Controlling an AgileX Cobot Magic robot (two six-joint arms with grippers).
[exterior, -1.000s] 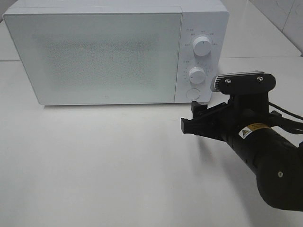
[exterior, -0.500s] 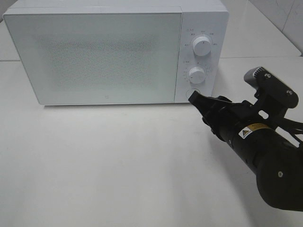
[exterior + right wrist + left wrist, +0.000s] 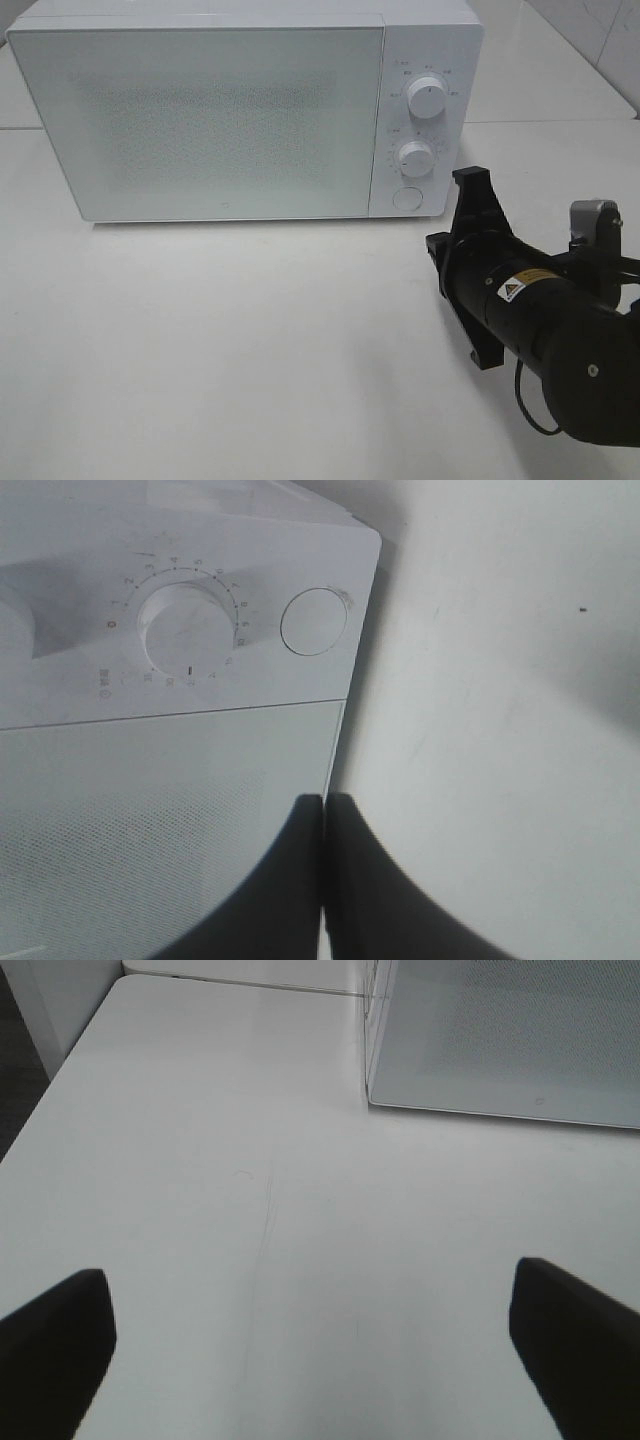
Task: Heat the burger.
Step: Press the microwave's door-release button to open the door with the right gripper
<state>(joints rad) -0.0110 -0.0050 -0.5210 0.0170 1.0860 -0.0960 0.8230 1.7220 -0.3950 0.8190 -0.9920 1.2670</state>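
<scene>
Quick tally: one white microwave [image 3: 200,110], filling the upper left of the overhead shot. On its panel at upper right there are two round dials, an upper dial [image 3: 428,97] and a lower dial [image 3: 415,157], plus one round button [image 3: 407,198] just below them. One white table [image 3: 200,340]. One black arm [image 3: 560,340] at lower right. The wrist cams add two grippers, left gripper [image 3: 310,1330] and right gripper [image 3: 323,805], two dark fingers each.
</scene>
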